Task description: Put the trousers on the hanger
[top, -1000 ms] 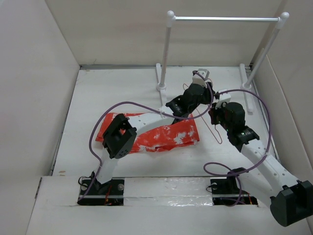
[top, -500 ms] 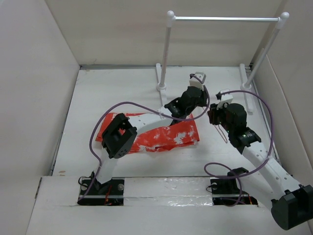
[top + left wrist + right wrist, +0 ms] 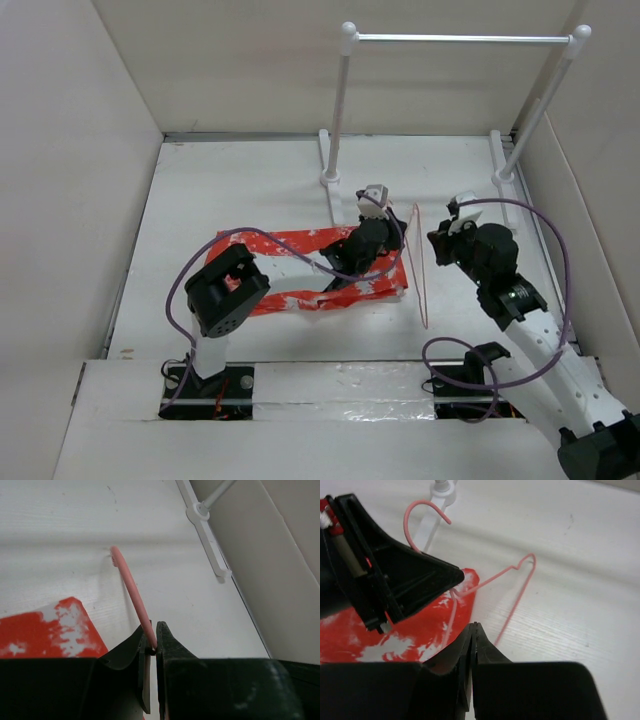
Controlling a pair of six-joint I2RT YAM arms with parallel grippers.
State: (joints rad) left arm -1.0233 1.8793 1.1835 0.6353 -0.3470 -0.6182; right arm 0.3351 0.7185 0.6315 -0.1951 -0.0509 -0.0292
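The trousers (image 3: 300, 272) lie flat on the table, orange-red with white splotches; they also show in the left wrist view (image 3: 45, 630) and the right wrist view (image 3: 395, 635). The hanger (image 3: 421, 270) is a thin pink wire standing off the table just right of the trousers. My left gripper (image 3: 397, 232) is shut on the hanger's wire (image 3: 132, 587) near its neck. The right wrist view shows the hanger's hook (image 3: 420, 515) above the left gripper's black fingers (image 3: 410, 577). My right gripper (image 3: 438, 243) is shut on nothing (image 3: 474, 626), just right of the hanger.
A white rail (image 3: 460, 38) on two posts stands at the back of the table; one of its foot bars (image 3: 210, 545) lies on the table beyond the hanger. White walls close in the table on the left, back and right.
My left gripper has shut on the hanger and drawn it back toward the trousers. My right gripper has let the hanger go, shut again and risen slightly.
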